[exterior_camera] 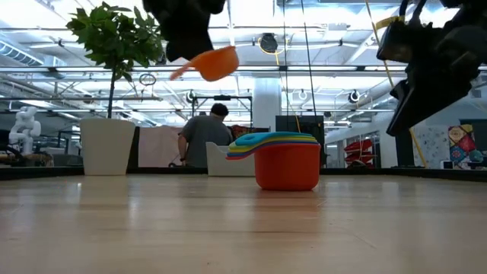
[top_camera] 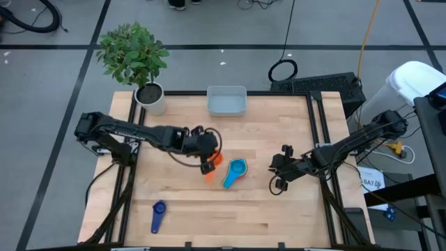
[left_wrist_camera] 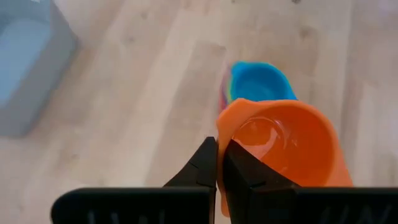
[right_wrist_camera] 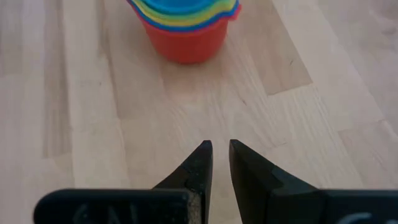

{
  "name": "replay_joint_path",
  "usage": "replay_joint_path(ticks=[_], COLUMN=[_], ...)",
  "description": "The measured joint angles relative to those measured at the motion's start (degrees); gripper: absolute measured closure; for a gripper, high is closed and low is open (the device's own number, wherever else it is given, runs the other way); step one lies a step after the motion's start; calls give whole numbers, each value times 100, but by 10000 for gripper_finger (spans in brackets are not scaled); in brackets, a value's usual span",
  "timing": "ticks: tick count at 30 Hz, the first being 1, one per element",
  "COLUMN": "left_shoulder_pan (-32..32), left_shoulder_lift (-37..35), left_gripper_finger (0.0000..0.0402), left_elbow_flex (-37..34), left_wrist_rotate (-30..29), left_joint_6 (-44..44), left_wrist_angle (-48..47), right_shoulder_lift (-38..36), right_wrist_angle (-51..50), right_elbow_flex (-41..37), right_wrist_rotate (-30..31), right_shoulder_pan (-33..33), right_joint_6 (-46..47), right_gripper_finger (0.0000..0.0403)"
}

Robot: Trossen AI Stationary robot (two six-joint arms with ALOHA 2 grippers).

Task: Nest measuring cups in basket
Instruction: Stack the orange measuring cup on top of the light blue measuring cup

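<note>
Left gripper [top_camera: 208,164]: fingers clamped on the orange measuring cup [exterior_camera: 214,62] — held in the air, beside the nested stack.
Nested stack [exterior_camera: 283,158]: red cup outermost, bright blue on top; mid-table.
Dark blue cup [top_camera: 158,215]: alone, near front edge.
Basket [top_camera: 226,101]: far edge — looks empty.
Right gripper [right_wrist_camera: 220,163]: fingers slightly apart, holding nothing, near the stack.

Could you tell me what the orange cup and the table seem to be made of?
Orange cup, pinched in the left gripper: probably plastic, since the wall is thin, smooth and glossy, with light glinting inside the bowl. Table: looks like pale wood in butcher-block strips, with visible grain and seams and a dull sheen, possibly sealed.
</note>
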Motion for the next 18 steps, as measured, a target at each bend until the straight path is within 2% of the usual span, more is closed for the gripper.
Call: replay_joint_path(ticks=[4,9,12,18], left_shoulder_pan=[300,330,245,189], left_shoulder_lift=[220,885,1350,2084], left_gripper_finger=[393,393,393,393], left_elbow_flex=[6,247,851,2203], left_wrist_rotate=[189,467,473,443], left_joint_6=[231,437,613,714], left_wrist_angle=[360,831,529,-778], right_shoulder_lift=[-164,-288,-349,-394], right_wrist_angle=[25,37,-34,-79], right_elbow_flex=[0,0,0,0], right_wrist_rotate=[11,17,7,-4], right_shoulder_pan=[0,0,0,0], right_joint_6=[-2,-6,16,88], right_gripper_finger=[353,353,353,353])
